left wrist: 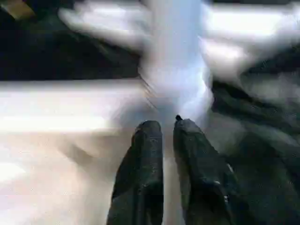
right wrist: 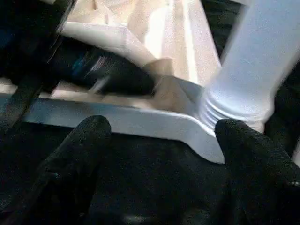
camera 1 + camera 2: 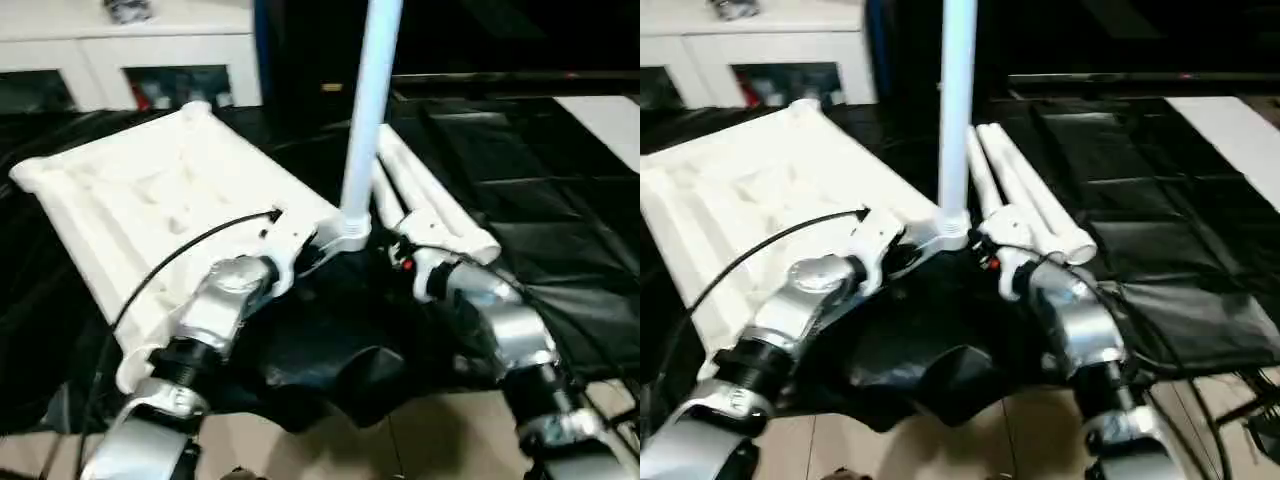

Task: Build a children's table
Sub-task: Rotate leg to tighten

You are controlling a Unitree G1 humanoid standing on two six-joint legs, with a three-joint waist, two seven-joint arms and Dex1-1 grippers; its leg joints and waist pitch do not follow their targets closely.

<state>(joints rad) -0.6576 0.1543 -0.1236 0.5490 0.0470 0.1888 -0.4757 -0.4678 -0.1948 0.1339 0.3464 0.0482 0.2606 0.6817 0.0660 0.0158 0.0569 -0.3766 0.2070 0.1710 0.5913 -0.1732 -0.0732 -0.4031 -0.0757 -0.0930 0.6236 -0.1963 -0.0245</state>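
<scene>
Stiff, light leg [image 3: 368,110] stands in tabletop [image 3: 150,190] corner socket; left gripper [image 1: 164,136] nearly closed beside it, right gripper [image 2: 159,140] open; grasp low

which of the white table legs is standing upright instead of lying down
The upright leg seated in the table top's near corner socket, between the two end effectors. The other legs lie side by side on the black sheet beside it.

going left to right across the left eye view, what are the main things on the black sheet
table top, lying underside up → upright leg, standing in the top's near corner socket → loose legs, lying together on the black sheet.
</scene>
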